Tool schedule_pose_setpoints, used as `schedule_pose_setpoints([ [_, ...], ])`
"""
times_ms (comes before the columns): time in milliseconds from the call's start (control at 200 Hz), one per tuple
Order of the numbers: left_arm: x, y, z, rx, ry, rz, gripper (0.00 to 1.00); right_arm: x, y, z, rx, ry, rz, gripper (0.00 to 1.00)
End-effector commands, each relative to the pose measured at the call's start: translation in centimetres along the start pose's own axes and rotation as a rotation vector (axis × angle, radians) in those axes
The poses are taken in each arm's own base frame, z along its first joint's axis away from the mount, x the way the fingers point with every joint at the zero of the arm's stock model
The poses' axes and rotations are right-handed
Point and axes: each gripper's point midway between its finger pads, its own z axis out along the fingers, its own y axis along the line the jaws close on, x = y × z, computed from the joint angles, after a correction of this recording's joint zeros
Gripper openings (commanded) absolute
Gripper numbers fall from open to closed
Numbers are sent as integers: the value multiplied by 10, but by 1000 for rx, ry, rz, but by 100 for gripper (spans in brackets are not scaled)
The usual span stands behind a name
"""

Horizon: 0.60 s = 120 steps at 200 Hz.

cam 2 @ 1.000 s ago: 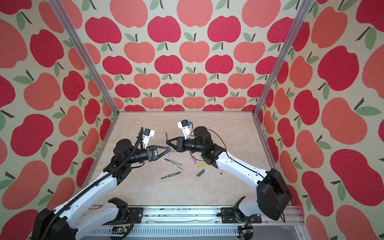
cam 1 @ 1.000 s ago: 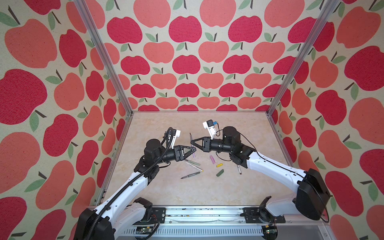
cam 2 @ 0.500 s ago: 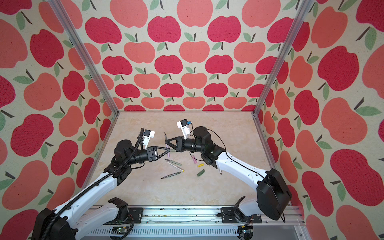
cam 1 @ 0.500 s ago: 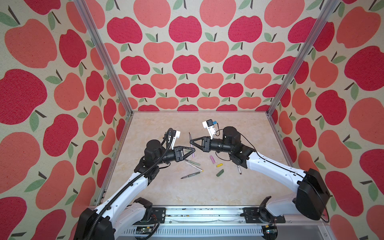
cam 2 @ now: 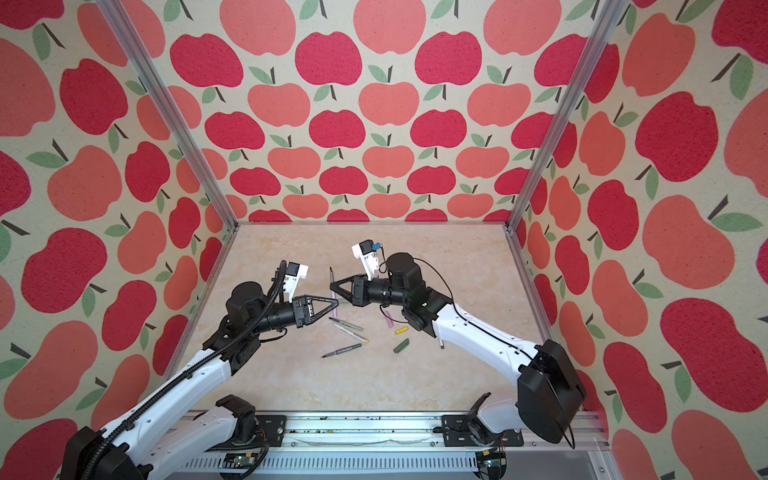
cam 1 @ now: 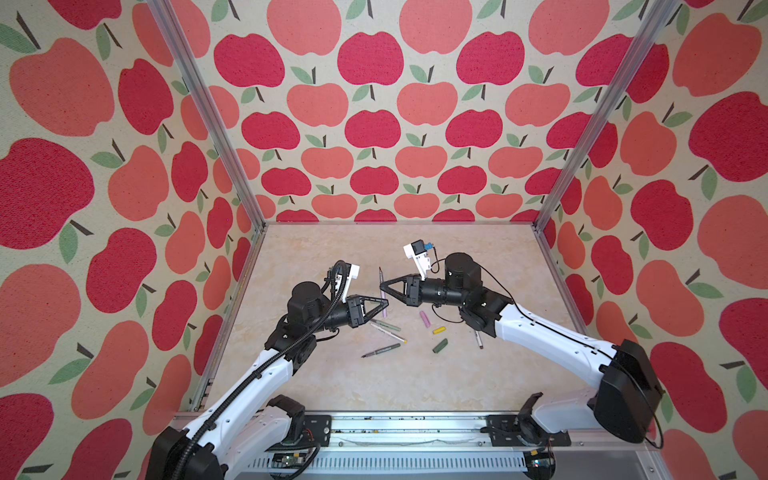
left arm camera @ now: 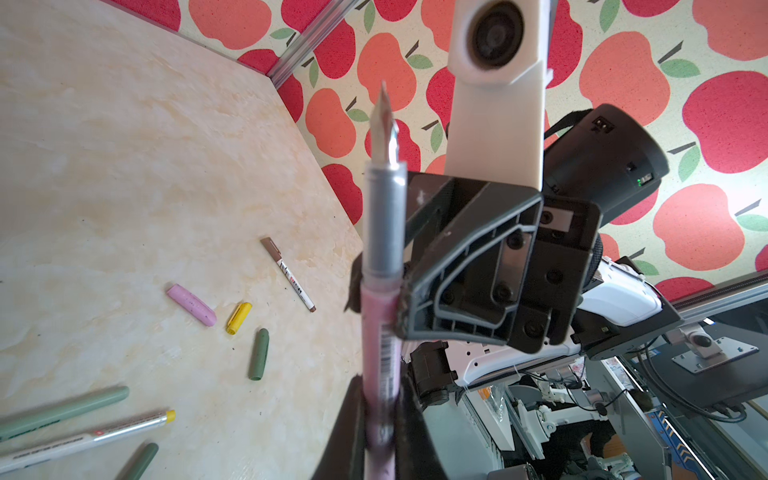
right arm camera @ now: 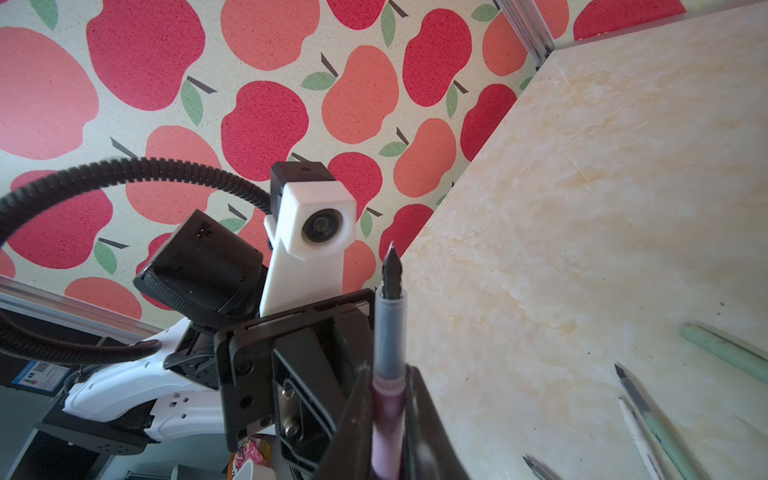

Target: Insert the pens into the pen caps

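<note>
Over the counter (cam 1: 457,374), the left claw (cam 1: 385,306) clamps a pen (cam 1: 380,277); the right claw (cam 1: 382,286), just tipward, straddles it, grip unclear.

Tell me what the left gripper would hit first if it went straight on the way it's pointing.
Most likely the right gripper, facing it just beyond the pink pen that the left gripper holds; depth is unclear.

Pink pen (right arm camera: 387,411) between right tool (right arm camera: 388,374) fingers (right arm camera: 415,399), grey section and dark tip sticking out beyond them; grip contact unclear. Left tool (right arm camera: 353,328) just beside barrel, white camera housing (right arm camera: 316,224) mounted on it. Pale green pen (right arm camera: 723,353) and white pen (right arm camera: 640,440) flat on worktop (right arm camera: 582,208).
</note>
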Motion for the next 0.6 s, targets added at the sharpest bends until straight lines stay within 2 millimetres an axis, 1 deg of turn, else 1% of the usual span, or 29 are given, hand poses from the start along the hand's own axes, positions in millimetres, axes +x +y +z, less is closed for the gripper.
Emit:
schedule_pose_setpoints([
  [0,1,9,-8,-49,0,21,0,-12,2,-21,75,-24,-77,27],
  [25,2,10,-8,-53,7,20,0,-13,1,-24,91,-25,-81,30],
  [65,5,10,-10,-60,17,20,0,-14,-2,-30,117,-27,-89,33],
  [165,11,13,-14,-86,40,25,0,-13,-14,-46,211,-17,-102,35],
  [255,16,15,-17,-107,58,19,0,-5,-35,-59,336,29,-111,37],
  [335,20,18,-19,-129,71,9,0,4,-67,-74,515,88,-115,37],
  [390,24,21,-21,-150,84,-2,0,15,-92,-84,643,154,-113,37],
  [455,28,25,-23,-175,100,-20,0,29,-119,-92,766,238,-108,37],
  [525,32,30,-24,-197,113,-38,0,46,-144,-94,845,330,-103,37],
  [595,38,36,-25,-218,126,-61,0,62,-165,-90,895,420,-88,37],
])
